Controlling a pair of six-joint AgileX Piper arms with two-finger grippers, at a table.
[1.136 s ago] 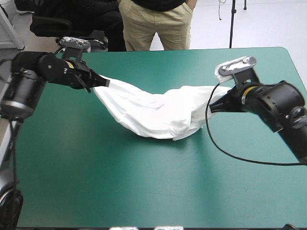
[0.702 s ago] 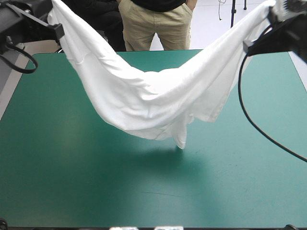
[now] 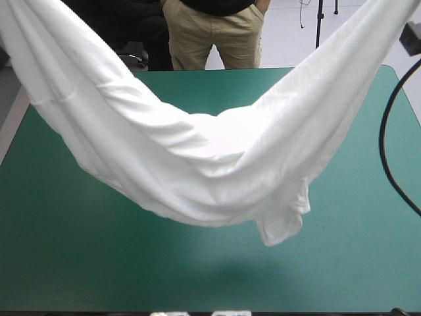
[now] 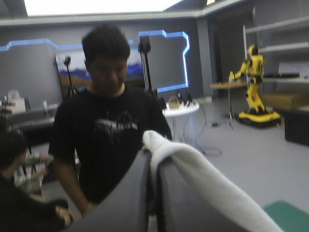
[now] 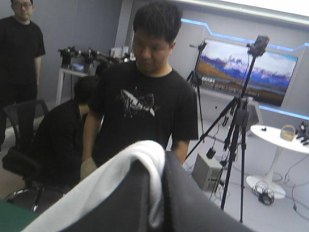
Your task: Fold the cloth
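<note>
T-shirt [image 3: 210,164], clamped in left tool [image 4: 153,166] and right tool [image 5: 161,169], sags above teal-green table [image 3: 85,263]

Both arms raised, wrists held level. Left gripper [image 4: 153,164] and right gripper [image 5: 162,166]: jaws all but closed, each pinching the T-shirt [image 3: 210,164].

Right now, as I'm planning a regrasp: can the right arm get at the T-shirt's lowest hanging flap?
Probably not: the right end effector is shut on the T-shirt up high, and that flap dangles well below it.
</note>
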